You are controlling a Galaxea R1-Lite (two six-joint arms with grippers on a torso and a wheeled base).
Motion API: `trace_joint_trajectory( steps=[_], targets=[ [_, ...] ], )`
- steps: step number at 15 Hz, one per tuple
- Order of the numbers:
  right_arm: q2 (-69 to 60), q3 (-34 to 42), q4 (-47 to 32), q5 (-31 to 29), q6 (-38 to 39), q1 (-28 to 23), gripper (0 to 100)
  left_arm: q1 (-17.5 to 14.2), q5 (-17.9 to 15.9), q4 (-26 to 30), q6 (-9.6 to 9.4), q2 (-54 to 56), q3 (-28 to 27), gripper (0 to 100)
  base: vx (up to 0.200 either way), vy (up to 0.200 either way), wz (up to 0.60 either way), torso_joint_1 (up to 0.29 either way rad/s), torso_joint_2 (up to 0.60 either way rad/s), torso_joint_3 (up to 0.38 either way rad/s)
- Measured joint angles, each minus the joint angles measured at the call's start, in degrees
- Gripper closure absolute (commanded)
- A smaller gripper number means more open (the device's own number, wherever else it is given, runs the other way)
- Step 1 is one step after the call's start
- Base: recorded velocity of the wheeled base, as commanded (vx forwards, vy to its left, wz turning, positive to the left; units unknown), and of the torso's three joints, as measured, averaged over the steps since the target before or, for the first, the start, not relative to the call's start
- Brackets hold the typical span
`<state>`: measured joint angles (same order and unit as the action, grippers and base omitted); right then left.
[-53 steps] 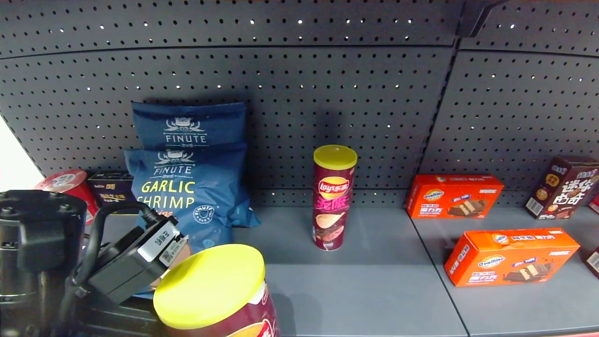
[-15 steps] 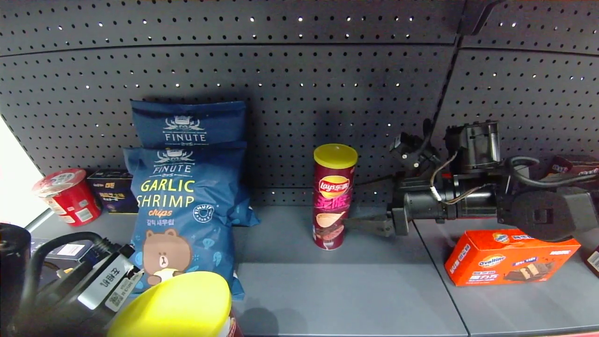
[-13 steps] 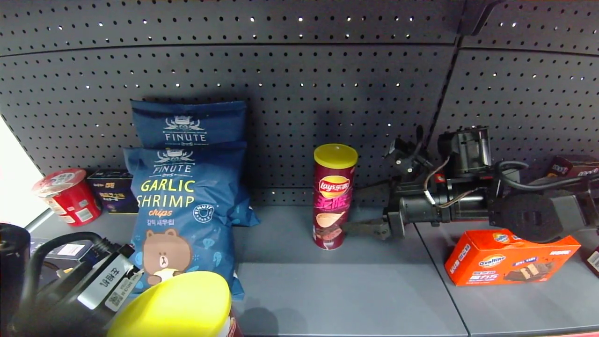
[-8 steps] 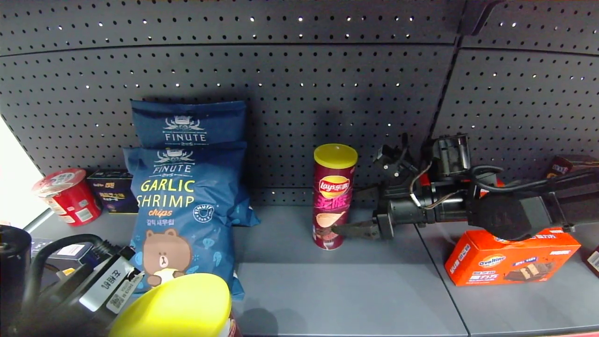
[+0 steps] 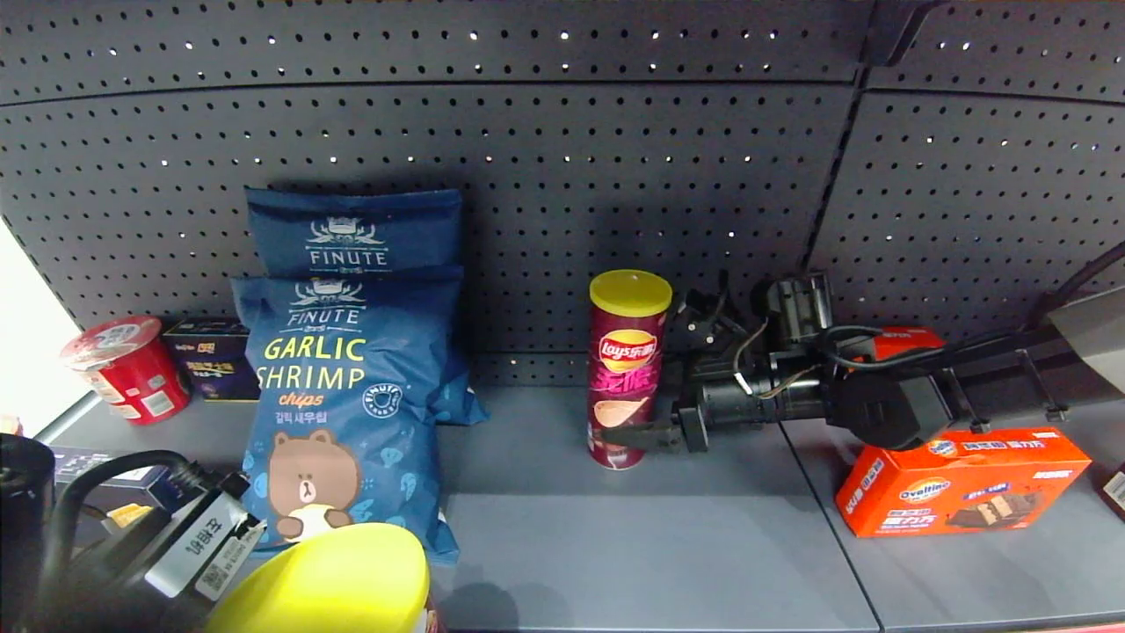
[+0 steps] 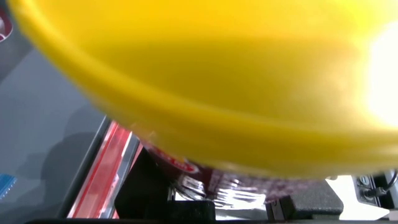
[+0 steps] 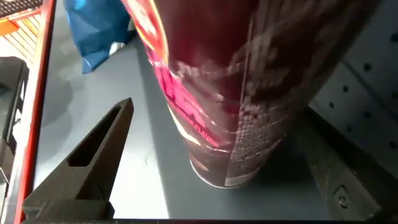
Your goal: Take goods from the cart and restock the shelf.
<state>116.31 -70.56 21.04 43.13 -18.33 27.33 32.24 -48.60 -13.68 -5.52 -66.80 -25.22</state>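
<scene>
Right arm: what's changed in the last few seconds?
Right gripper came in from the right and now straddles the shelf can near its base, open, not gripping. The held can at the left barely moved. Shelf can, bags and front box stayed.

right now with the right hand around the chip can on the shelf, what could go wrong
1. The right hand, open, straddles the standing chip can low near its base; closing off-centre could tip this tall can.
2. The right arm passes close over the orange box; dropping lower might shove it.
3. The second chip can, held up front, sits close to the garlic shrimp chips bag; bringing it in could knock the bag.
</scene>
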Motion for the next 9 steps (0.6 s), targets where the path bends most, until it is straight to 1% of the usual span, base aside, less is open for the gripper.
trace_joint_trajectory(
  steps=[2, 3, 4, 9],
  targets=[
    [0.45, -0.06, 0.28, 0.68, 0.6, -0.07, 0, 0.0, 0.0, 0.0, 0.0, 0.07, 0.06, 100, 0.0, 0.0, 0.0, 0.0, 0.0, 0.0],
    [0.61, -0.06, 1.51, 2.93, 0.74, -0.18, 100, 0.0, 0.0, 0.0, -0.02, 0.1, 0.11, 100, 0.0, 0.0, 0.0, 0.0, 0.0, 0.0],
    [0.8, -0.05, 2.68, 3.89, 1.04, -0.22, 100, 0.0, 0.0, -0.02, -0.02, 0.1, 0.17, 100, 0.0, 0.0, 0.0, 0.0, 0.0, 0.0],
    [0.76, 1.35, 3.21, 3.94, 1.16, -0.02, 100, -0.11, 0.0, -0.02, 0.06, 0.3, 0.5, 100, 0.0, 0.0, 0.0, 0.0, 0.0, 0.0]
  ],
)
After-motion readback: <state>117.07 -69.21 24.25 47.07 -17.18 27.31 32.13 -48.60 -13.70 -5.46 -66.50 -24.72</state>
